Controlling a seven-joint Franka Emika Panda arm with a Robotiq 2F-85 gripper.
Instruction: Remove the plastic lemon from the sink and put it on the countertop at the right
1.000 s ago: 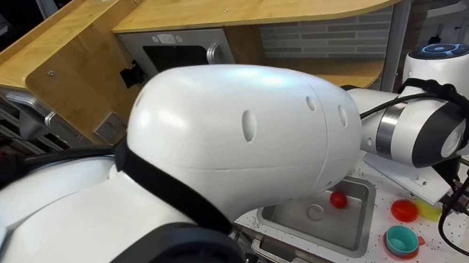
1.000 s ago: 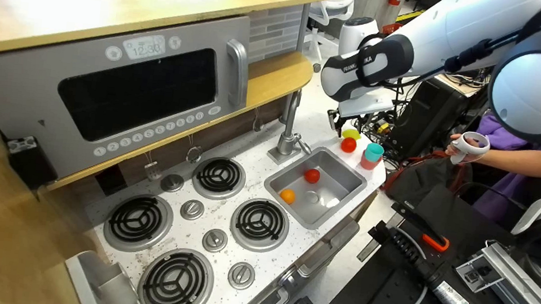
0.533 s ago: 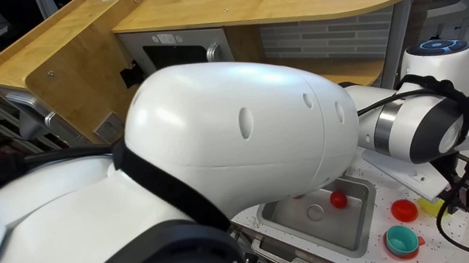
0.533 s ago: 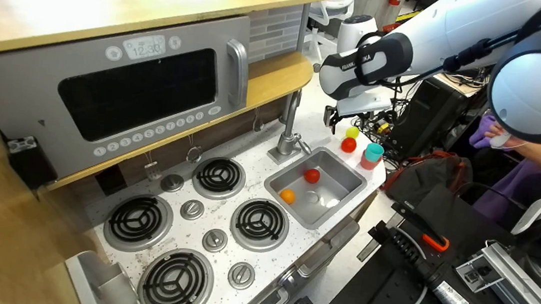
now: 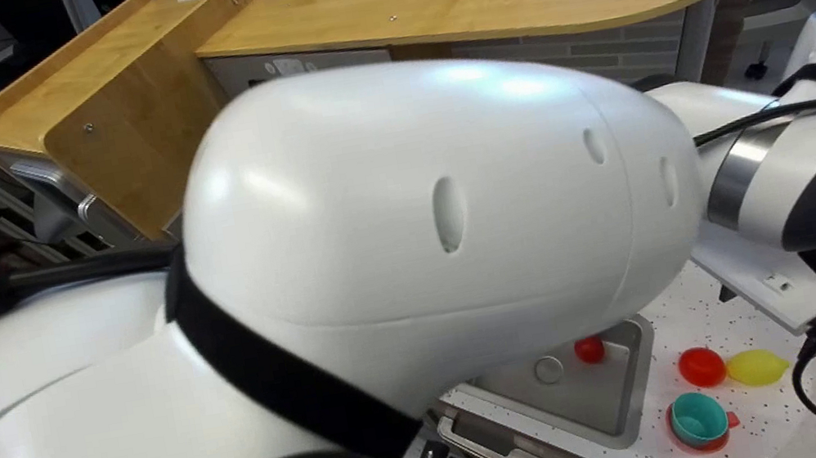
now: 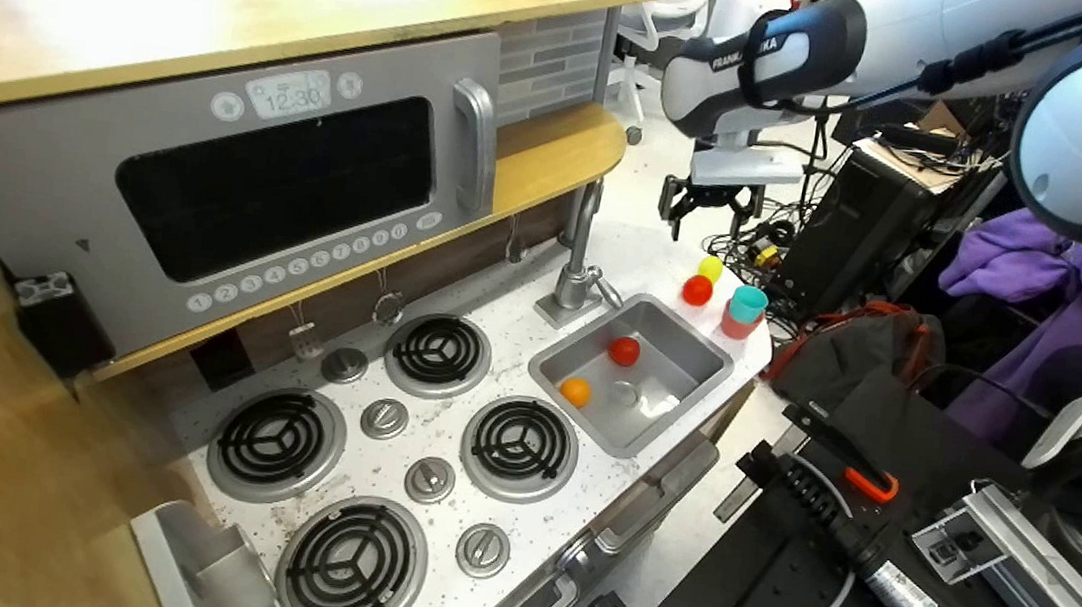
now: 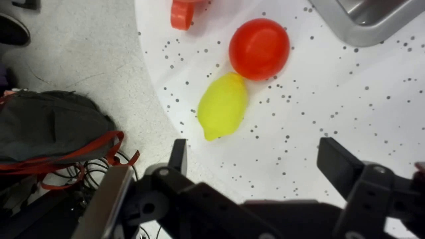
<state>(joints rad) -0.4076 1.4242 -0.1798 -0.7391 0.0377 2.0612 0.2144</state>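
The plastic lemon [image 7: 223,105], yellow and oval, lies on its side on the speckled white countertop [image 7: 315,109], close to the rounded edge. Its tip touches or nearly touches a red round toy [image 7: 259,49]. In both exterior views the lemon [image 5: 758,367] [image 6: 710,268] is outside the sink [image 6: 668,382]. My gripper [image 7: 253,149] hangs above the countertop with wide-open jaws and nothing between its fingers. In the wrist view the lemon appears beyond the fingertips. From an exterior view the gripper [image 6: 706,230] is seen raised over the counter end.
Inside the basin sit a red ball [image 6: 624,352] and an orange ball [image 6: 575,392]. A teal cup [image 6: 748,303] is stacked in a red cup [image 6: 740,324] near the counter edge. The faucet [image 6: 582,248] rises behind the sink, under a wooden shelf [image 6: 557,149].
The gripper has opened and let go of the lemon, which has turned slightly and stays on the countertop. The arm has then risen away, and its wrist has turned.
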